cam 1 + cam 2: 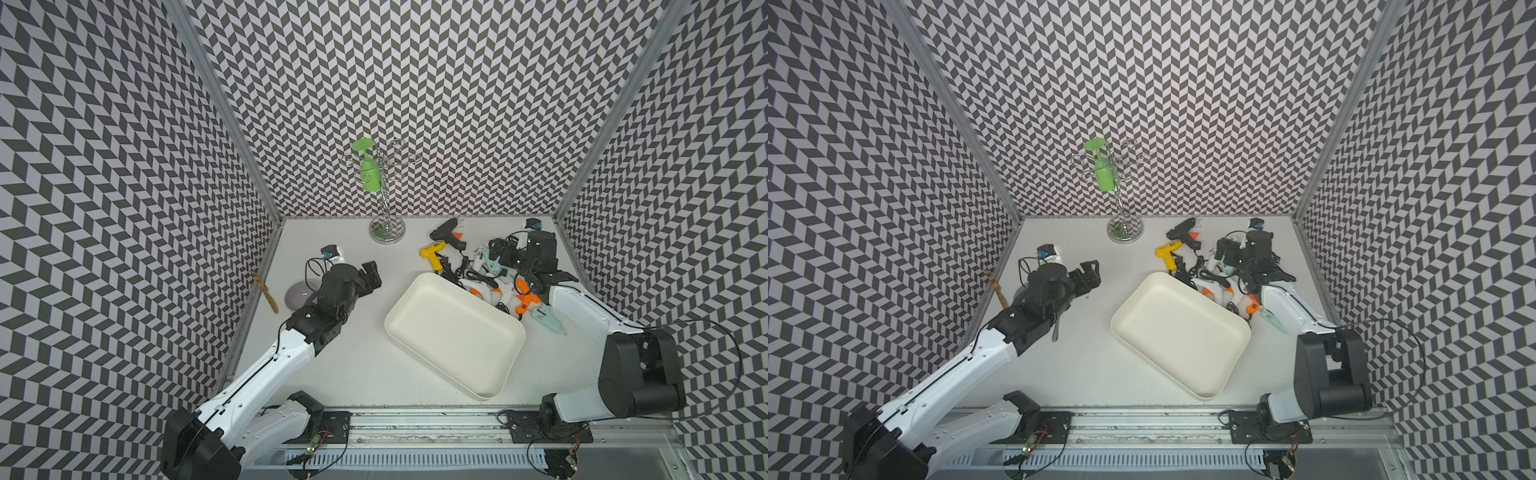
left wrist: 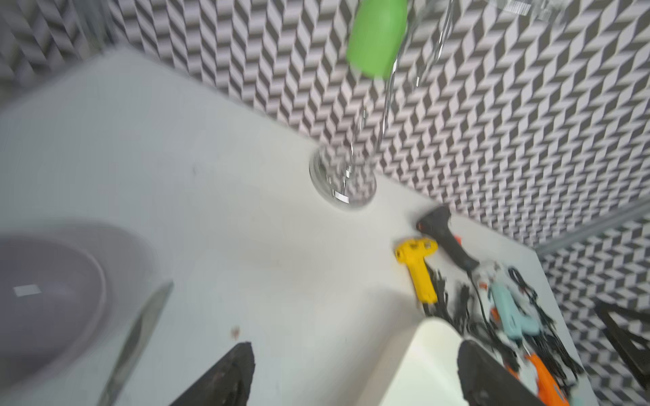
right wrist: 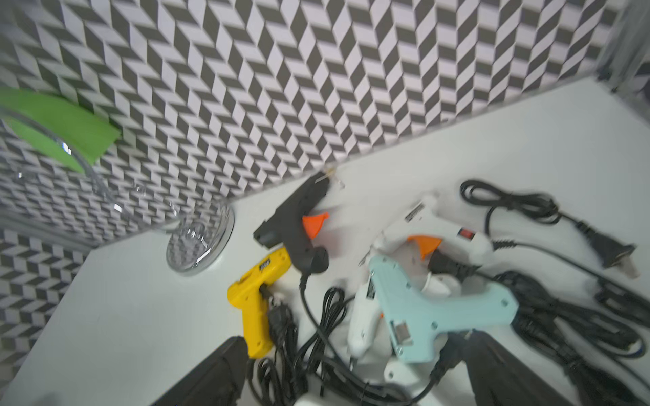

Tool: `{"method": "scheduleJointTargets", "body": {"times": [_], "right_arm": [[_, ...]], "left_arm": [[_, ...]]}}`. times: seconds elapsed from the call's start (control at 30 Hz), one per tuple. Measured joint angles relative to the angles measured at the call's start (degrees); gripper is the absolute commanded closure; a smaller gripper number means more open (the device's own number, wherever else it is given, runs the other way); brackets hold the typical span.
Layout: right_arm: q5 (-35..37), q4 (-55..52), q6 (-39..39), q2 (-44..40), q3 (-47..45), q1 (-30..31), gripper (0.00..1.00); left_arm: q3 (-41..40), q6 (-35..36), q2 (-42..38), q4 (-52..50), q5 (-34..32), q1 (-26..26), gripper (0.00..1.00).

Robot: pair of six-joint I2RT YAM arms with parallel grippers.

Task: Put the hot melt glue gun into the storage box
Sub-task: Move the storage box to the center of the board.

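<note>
The cream-white storage box (image 1: pixel 453 332) (image 1: pixel 1179 336) lies empty, mid-table, at an angle. Behind and to its right several hot melt glue guns lie in tangled black cords: black (image 1: pixel 446 235) (image 3: pixel 299 225), yellow (image 1: pixel 432 257) (image 3: pixel 255 305), light blue (image 1: pixel 488 259) (image 3: pixel 422 309), orange (image 1: pixel 525 301). My right gripper (image 1: pixel 500 249) (image 3: pixel 353 342) hangs open over this pile; cords and a white gun (image 3: pixel 362 323) lie below, between its fingers. My left gripper (image 1: pixel 372 276) (image 2: pixel 355 346) is open and empty, left of the box.
A chrome stand (image 1: pixel 386 232) holding a green cup (image 1: pixel 368 170) is at the back wall. A grey bowl (image 1: pixel 301 295) and a knife (image 1: pixel 1057 328) lie under the left arm. A wooden utensil (image 1: pixel 266 291) leans on the left wall.
</note>
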Motion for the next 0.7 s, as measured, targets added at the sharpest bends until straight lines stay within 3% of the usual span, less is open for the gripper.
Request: {"method": "scheduleJointTargets", "body": {"times": [0.13, 0.3, 0.57, 0.7], "right_arm": [[-2.75, -5.33, 0.35, -0.83, 0.17, 1.68, 0.01], [-6.23, -8.31, 0.28, -2.32, 0.20, 1.62, 0.01], [-10.16, -10.78, -0.48, -2.45, -0.07, 1.73, 0.01], [-11.54, -11.08, -0.85, -2.45, -0.07, 1.73, 0.01]], "left_arm": [[-1.68, -10.60, 1.27, -7.76, 2.99, -8.04, 0.05], [-1.77, -19.04, 4.90, -10.91, 7.28, -17.88, 0.05], [-1.77, -22.27, 12.74, -11.37, 12.04, -20.04, 0.06], [-1.77, -21.49, 16.39, -10.67, 13.46, -19.10, 0.18]]}}
